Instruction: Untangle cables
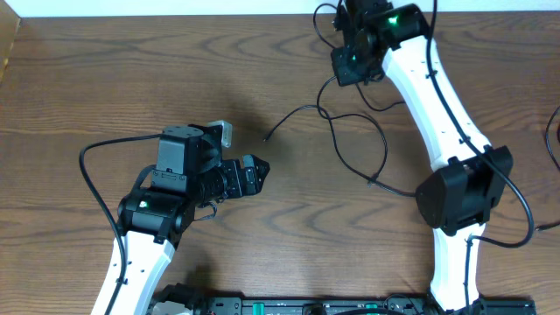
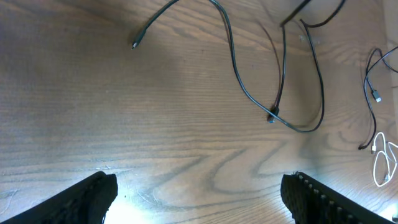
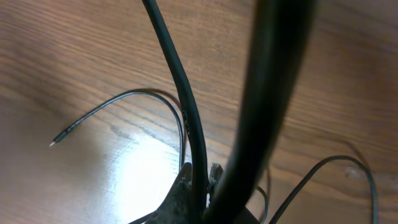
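Observation:
A thin black cable [image 1: 385, 149] lies in loose loops on the wooden table, its free plug end [image 1: 267, 137] pointing left. From the loops it rises to my right gripper [image 1: 348, 68] at the top of the table. In the right wrist view my right gripper [image 3: 200, 165] is shut on this black cable [image 3: 186, 118], and a thick blurred lead crosses in front. My left gripper [image 1: 242, 150] hovers left of the plug end, apart from it. In the left wrist view it [image 2: 200, 180] stands open over bare wood, with the cable [image 2: 239, 81] ahead. More thin black cable [image 2: 372, 81] and a white one [image 2: 382, 165] lie far right.
The right arm [image 1: 455, 140] stretches along the table's right side, with its own thick black lead [image 1: 525, 214] looping beside it. The left arm [image 1: 149, 219] fills the lower left. The table's far edge [image 1: 175, 17] runs along the top.

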You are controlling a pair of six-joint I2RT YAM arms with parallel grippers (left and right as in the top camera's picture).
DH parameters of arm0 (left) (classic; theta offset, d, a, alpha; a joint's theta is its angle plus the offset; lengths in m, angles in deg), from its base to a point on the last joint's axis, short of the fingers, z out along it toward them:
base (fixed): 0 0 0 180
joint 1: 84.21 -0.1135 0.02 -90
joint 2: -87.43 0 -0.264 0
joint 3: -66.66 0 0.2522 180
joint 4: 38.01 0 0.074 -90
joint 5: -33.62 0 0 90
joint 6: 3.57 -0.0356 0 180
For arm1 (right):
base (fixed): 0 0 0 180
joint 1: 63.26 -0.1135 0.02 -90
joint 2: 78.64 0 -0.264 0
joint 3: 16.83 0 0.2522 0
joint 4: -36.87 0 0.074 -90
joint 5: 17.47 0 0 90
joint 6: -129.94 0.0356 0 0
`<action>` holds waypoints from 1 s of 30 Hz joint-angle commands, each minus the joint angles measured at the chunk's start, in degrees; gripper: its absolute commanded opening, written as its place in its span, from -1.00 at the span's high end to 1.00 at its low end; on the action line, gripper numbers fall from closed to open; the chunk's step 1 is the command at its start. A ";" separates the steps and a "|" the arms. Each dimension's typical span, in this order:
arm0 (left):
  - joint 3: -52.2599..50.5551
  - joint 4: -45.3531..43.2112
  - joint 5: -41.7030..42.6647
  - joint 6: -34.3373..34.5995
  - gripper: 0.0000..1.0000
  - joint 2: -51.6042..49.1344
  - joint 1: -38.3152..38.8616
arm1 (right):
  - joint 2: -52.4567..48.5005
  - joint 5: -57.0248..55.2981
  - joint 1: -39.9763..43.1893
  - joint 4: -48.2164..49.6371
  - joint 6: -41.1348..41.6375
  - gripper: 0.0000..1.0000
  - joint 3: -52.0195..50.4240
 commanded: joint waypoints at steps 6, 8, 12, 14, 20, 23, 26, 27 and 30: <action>0.39 1.14 -0.31 -0.81 -0.79 0.00 0.22 | -3.04 2.38 -0.81 6.08 0.35 0.75 -10.29; 0.39 1.14 -0.31 -0.81 -0.79 0.00 0.22 | -3.21 2.58 -0.76 7.34 0.35 0.71 -12.17; 0.39 1.14 -0.31 -0.79 -0.80 0.00 0.22 | -3.37 2.82 -0.87 8.59 0.35 0.00 -14.80; 0.39 1.16 -0.31 -0.79 -0.80 0.00 0.22 | -3.37 4.07 -0.87 8.98 0.35 -0.34 -16.17; 0.39 1.18 -0.31 -0.79 -0.80 0.00 0.22 | -4.24 6.32 -0.81 11.21 0.33 -0.50 -21.00; 0.39 1.51 -0.31 -0.79 -0.79 0.00 0.22 | -4.96 8.20 -0.81 12.61 0.35 -0.45 -22.49; 0.39 1.55 -0.31 -0.79 -0.79 0.00 0.22 | -4.96 8.35 -0.83 13.57 0.33 -0.43 -22.62; 0.39 1.55 -0.31 -0.79 -0.80 0.00 0.22 | -4.96 8.39 -0.83 13.79 0.35 -0.45 -22.60; 0.39 1.53 -0.33 -0.81 -0.80 0.00 0.22 | -4.96 10.25 -0.83 13.94 0.35 -0.51 -22.60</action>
